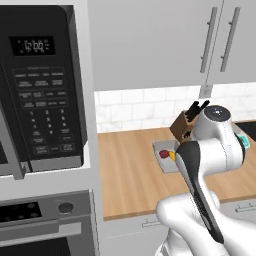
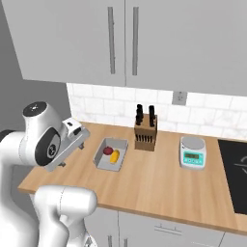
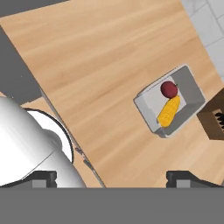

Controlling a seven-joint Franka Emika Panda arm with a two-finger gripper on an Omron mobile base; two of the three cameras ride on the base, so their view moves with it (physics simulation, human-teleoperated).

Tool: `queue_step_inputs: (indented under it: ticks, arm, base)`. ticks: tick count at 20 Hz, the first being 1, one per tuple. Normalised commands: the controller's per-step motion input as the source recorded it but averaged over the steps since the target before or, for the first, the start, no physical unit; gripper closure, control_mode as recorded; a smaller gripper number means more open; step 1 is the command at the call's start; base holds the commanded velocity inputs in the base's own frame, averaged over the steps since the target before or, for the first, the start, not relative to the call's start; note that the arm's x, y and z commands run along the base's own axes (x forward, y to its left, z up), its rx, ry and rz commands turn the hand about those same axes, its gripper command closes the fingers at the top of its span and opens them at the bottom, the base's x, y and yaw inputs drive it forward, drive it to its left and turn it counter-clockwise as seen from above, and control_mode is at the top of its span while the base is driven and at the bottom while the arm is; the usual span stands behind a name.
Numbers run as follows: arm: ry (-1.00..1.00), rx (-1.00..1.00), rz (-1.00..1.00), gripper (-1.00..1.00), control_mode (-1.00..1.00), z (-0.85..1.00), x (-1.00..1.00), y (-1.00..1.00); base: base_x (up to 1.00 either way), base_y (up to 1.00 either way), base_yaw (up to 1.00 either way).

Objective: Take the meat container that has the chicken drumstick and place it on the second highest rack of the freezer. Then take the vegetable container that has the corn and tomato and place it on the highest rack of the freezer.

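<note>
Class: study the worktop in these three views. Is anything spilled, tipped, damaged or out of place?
Nothing stands out. The grey container sits flat on the worktop with the tomato and corn inside; the knife block and scale stand upright. The claw holds nothing.

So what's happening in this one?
The robot arm faces a wooden counter with nothing in its open gripper. A grey vegetable container holding the corn and tomato sits on the counter beside a knife block, untouched. The gripper hovers above the counter, apart from the container.
</note>
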Motion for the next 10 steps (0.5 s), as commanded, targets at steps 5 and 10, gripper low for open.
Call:
queue_step_inputs:
  ticks: [5, 10]
  arm:
    - [-0.01, 0.0, 0.0, -1.0, -1.0, -0.01, 0.04, 0.0]
    - [-0.07, 0.04, 0.01, -1.0, -1.0, -0.44, 0.56, -0.22]
  base:
    - [0.01, 0.0, 0.0]
    - [0.0, 0.0, 0.0]
